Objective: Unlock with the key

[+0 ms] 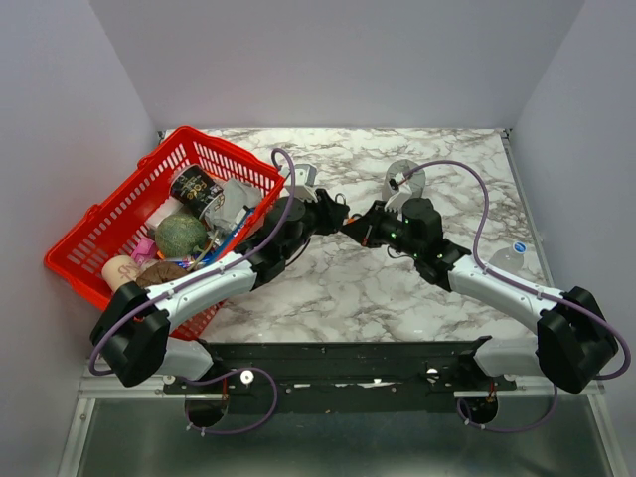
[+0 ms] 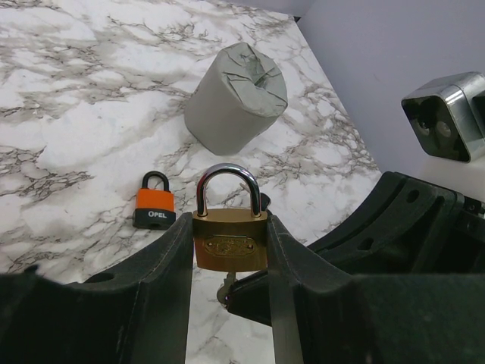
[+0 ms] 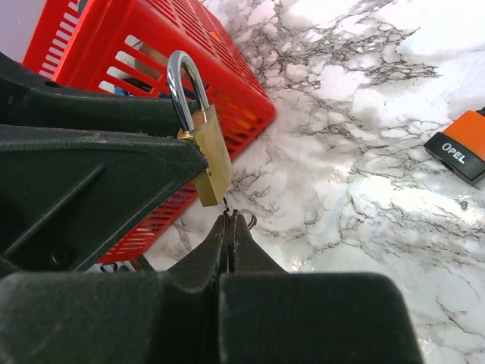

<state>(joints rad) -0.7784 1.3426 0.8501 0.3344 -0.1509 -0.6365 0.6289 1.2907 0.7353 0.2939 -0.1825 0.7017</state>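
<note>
My left gripper (image 2: 229, 231) is shut on the brass padlock (image 2: 229, 243) and holds it upright above the table, with the shackle closed. It also shows in the right wrist view (image 3: 211, 155). My right gripper (image 3: 231, 221) is shut on the key (image 3: 226, 205). Only the thin blade tip shows there, and it touches the padlock's underside. In the left wrist view the key's metal (image 2: 224, 289) sits just under the padlock body. The two grippers meet at mid-table in the top view, left (image 1: 336, 220) and right (image 1: 352, 227). The key's black head is hidden between the fingers.
A small orange padlock (image 2: 154, 208) lies on the marble beyond the brass one. A grey tape roll (image 2: 235, 98) stands farther back. A red basket (image 1: 119, 214) full of items is at the left. A clear bottle (image 1: 509, 256) lies at the right edge.
</note>
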